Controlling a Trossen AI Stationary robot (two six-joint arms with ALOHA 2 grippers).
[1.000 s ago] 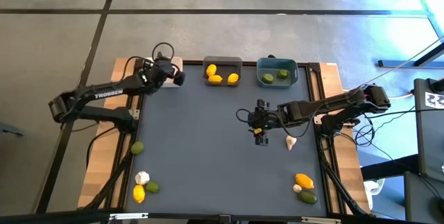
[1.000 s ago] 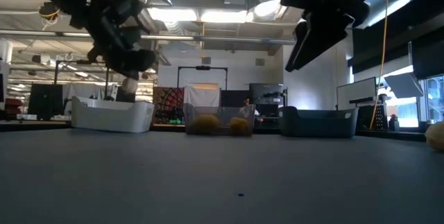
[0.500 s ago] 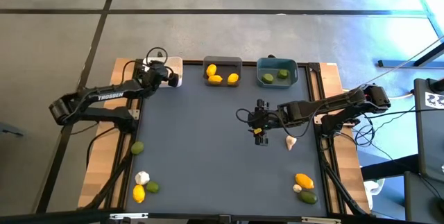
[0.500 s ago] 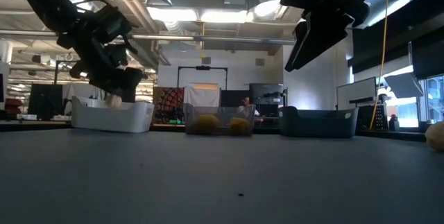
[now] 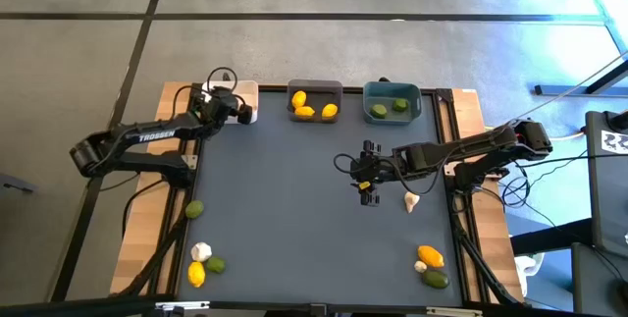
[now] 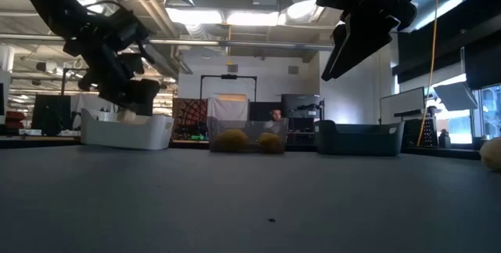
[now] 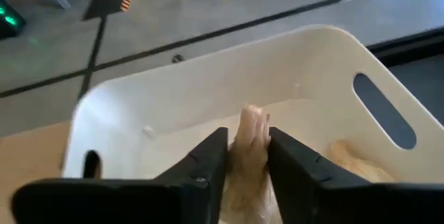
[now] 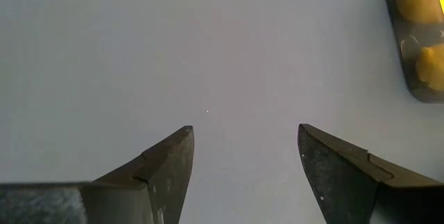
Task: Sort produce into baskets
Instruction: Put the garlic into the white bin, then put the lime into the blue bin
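Lowering a whitish garlic-like bulb (image 7: pixel 248 148) between narrow left-arm jaws into the white rectangular plastic bin (image 7: pixel 208 92); idle right-arm jaws wide, empty, mid-tabletop.

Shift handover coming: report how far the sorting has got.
Done: three lemons in the grey basket, two limes in the teal basket. In hand: left pincer lowering a garlic bulb into the white basket. Left: eight pieces on the table; right pincer empty.

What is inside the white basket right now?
Inside the white basket, a garlic bulb sits between the left end effector fingers; another pale piece lies beside it. The fingers cover the floor beneath.
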